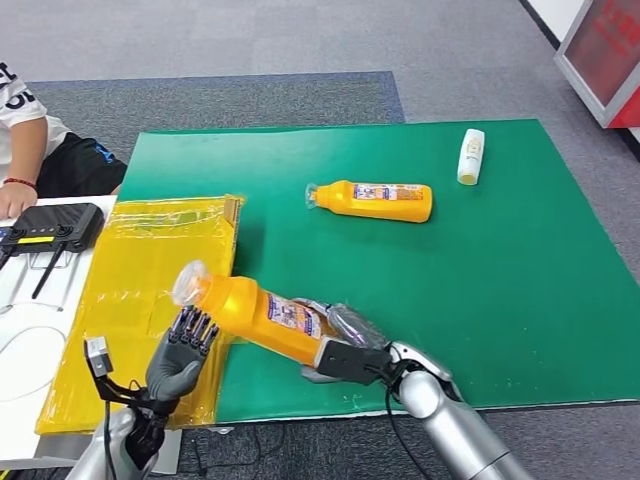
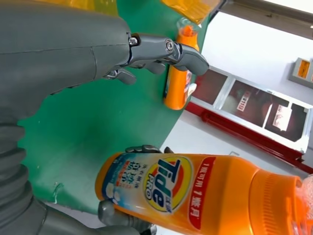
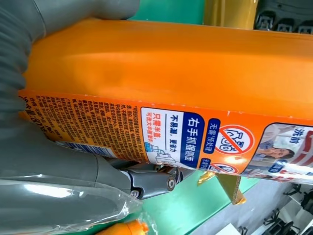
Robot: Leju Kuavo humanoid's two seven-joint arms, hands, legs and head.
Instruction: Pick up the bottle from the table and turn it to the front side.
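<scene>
Risk runs left to right: our left hand [image 1: 183, 352] waits spread and empty beneath the bottle [image 1: 256, 312] neck, while our right hand [image 1: 349, 357] clamps its base above the tabletop [image 1: 490, 290]. Turned one-handed, we judge it could slip.

right hand [image 1: 349, 357] grips base of orange plastic detergent bottle [image 1: 260, 311], lifted, tilted | left hand [image 1: 181, 357] beside its neck, fingers apart | second orange bottle [image 1: 373, 200] lying on green mat [image 1: 490, 270]
</scene>
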